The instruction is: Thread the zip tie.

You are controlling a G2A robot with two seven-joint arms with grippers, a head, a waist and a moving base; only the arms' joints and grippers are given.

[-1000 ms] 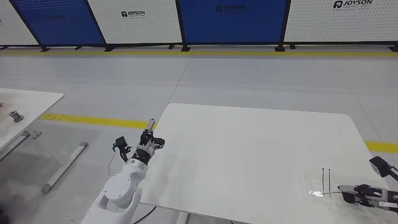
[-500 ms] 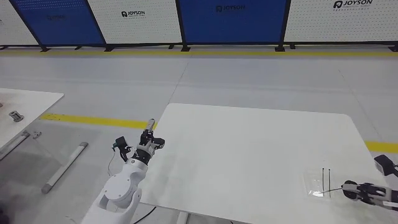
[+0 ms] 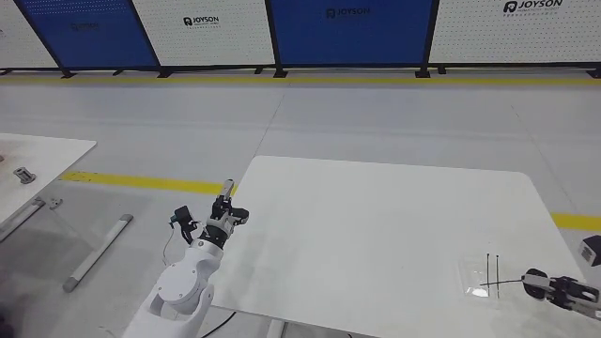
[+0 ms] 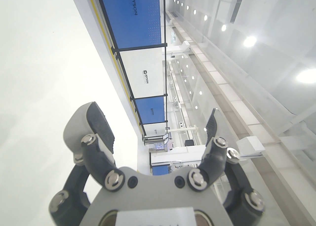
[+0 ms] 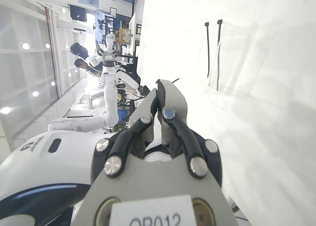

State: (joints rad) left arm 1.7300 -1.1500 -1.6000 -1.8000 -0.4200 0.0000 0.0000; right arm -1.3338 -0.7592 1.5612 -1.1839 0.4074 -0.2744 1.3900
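Observation:
My right gripper (image 3: pixel 531 284) hovers at the table's right front corner, shut on a thin black zip tie (image 3: pixel 502 284) that sticks out sideways over the table. In the right wrist view the jaws (image 5: pixel 158 88) are pressed together and the tie's end (image 5: pixel 175 80) pokes out beyond them. Two more black zip ties (image 3: pixel 492 264) (image 5: pixel 207 49) lie side by side just beyond the held one. My left gripper (image 3: pixel 225 191) is far off at the table's left edge, open with nothing between its fingers (image 4: pixel 100 123).
The two loose ties rest on a clear plastic tray (image 3: pixel 470 279) (image 5: pixel 246 46) near the right front corner of the white table (image 3: pixel 376 235). A second white table (image 3: pixel 38 160) stands to the left across the floor.
My right gripper has risen almost straight up, carrying the zip tie with it. The left arm has kept still.

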